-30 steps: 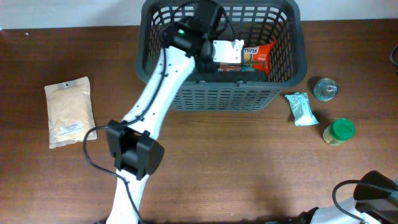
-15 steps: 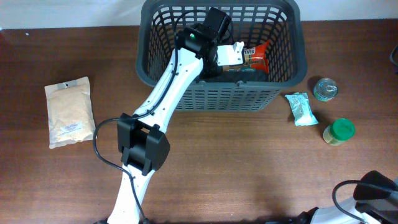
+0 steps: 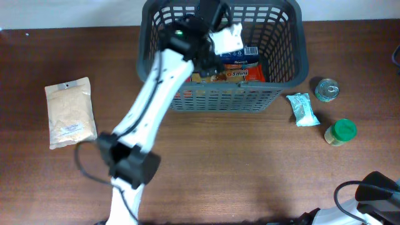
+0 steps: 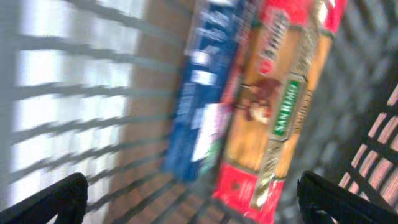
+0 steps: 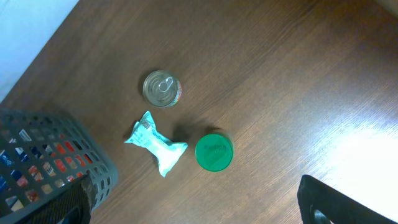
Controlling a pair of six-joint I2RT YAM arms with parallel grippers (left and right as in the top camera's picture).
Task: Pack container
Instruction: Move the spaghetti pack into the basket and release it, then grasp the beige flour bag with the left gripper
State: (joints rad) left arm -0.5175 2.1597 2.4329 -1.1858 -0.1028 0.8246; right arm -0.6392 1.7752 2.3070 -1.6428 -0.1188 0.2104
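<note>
The container (image 3: 237,99) stands at the far middle of the bench (image 3: 250,169), with a red packet (image 4: 273,106) and a blue packet (image 4: 205,93) lying side by side on its floor. The left end effector (image 4: 193,199) hangs inside it above them, jaws spread wide and gripping nothing. The likeliest slip is on the way out. A finger or the wrist could catch the lattice wall or thick rim and drag the container, or a fingertip could hook a packet edge and tip it up. The left arm also lies across the front wall, so it blocks that approach for anything brought in. Just beside the right wall stand a tin can (image 3: 326,89), a pale green sachet (image 3: 302,109) and a green-lidded jar (image 3: 340,132), close together. Wide jaws going for one may knock another. The right end effector (image 5: 199,202) is fully open and empty at the near right corner. A rice bag (image 3: 70,112) lies well apart on the left.
</note>
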